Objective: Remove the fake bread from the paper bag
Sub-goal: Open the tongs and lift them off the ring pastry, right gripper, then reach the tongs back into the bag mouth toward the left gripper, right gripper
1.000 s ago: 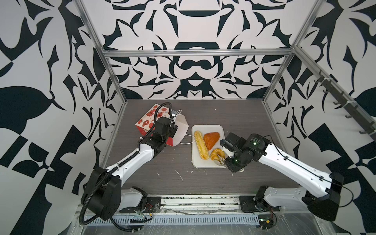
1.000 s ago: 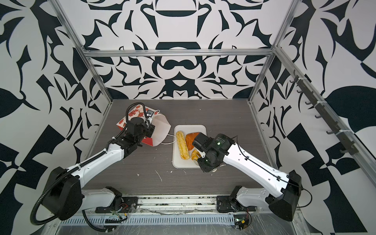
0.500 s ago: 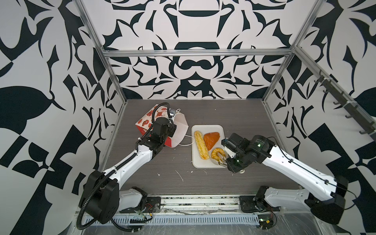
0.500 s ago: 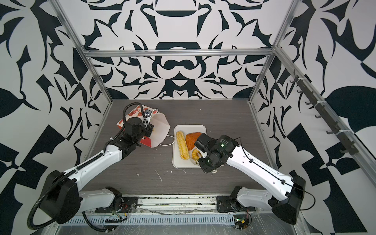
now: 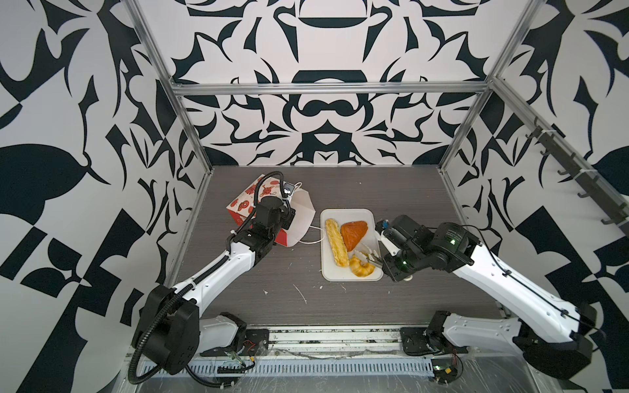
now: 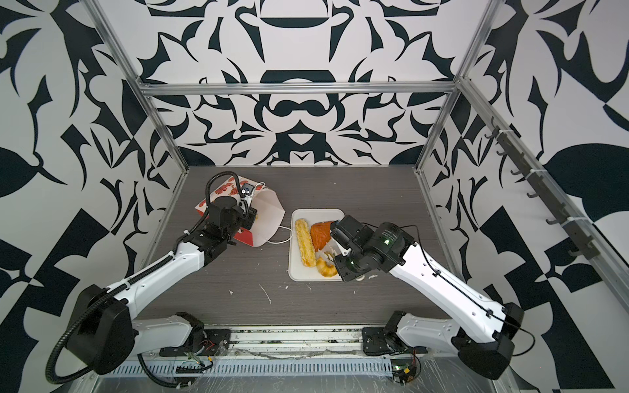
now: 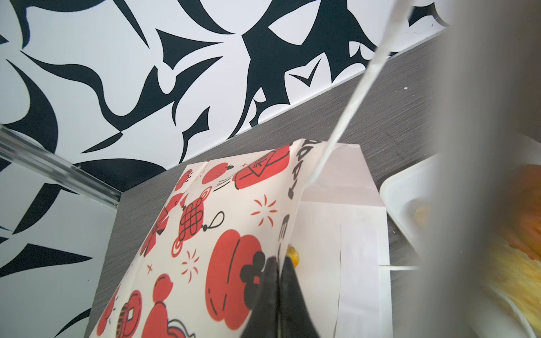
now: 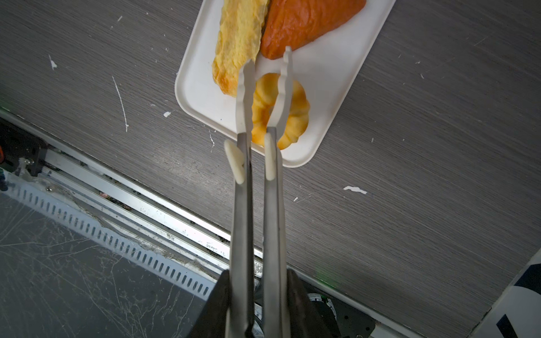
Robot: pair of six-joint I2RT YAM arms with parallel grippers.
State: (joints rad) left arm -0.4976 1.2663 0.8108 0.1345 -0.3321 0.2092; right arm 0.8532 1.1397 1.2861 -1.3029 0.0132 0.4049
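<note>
The white tray (image 5: 341, 215) sits in the middle of the table (image 5: 340, 183). 3 pcs of fake bread lie on it. The long stick (image 5: 336, 246) is on the side of the tray nearest the bag. The orange triangle pc (image 5: 354, 233) is just beside the stick. The ring bun (image 8: 295, 117) is at the tray's front corner, by the stick's end.

The paper bag (image 5: 246, 204) lies on its side on the table, left of the tray in both top views, w/ its open white mouth facing the tray. Its white cord (image 5: 311, 240) loops out almost to the tray edge. Inside the mouth a small yellow bit of bread (image 7: 293, 256) peeks out.

The L claw (image 7: 278, 263) is at the bag, away from the tray. It is pinched tight on the top edge of the bag's mouth, w/ paper between its black fingers.

The R claw (image 8: 257, 292) is off the tray's front corner & squeezes the handles of metal tongs (image 8: 243, 204). The tongs' white tips are a little apart & hang over the ring bun. Can't tell if they touch it.
</note>
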